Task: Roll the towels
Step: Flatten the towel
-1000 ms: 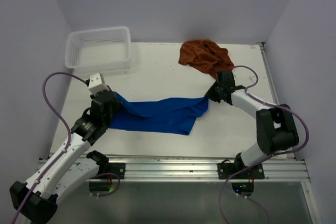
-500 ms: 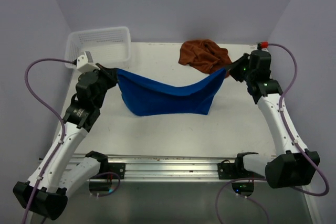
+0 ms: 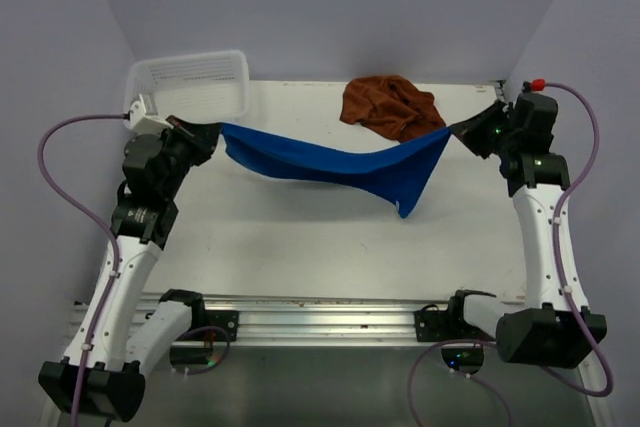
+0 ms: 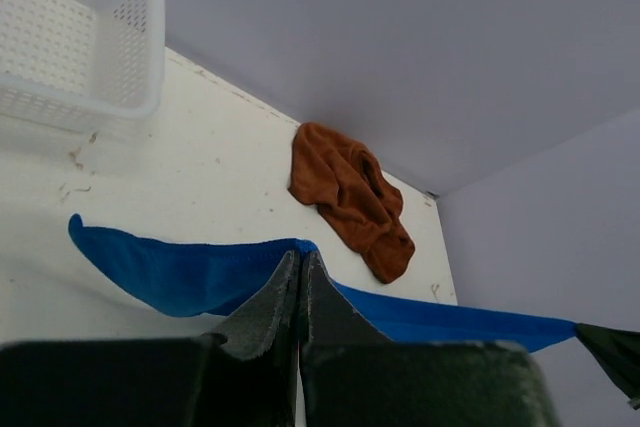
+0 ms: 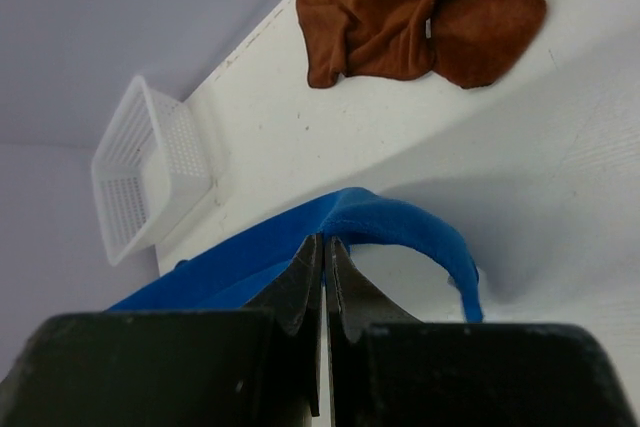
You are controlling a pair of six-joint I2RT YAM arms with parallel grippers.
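The blue towel (image 3: 330,166) hangs above the table (image 3: 300,247), stretched lengthwise. The left gripper (image 3: 218,133) pinches one end and the right gripper (image 3: 456,131) the other. Its middle sags, and one corner droops lower near the right end. The brown towel (image 3: 391,106) lies crumpled in a heap at the table's far edge, right of centre.

Lab test cell, bare walls (image 3: 330,7), white table (image 3: 300,237)

Soft, even light brightens the white counter (image 3: 300,237) without glare. The blue cloth towel (image 5: 230,272) casts a faint, diffuse shadow. In both wrist views the dark fingers (image 4: 265,307) up close are blurred.
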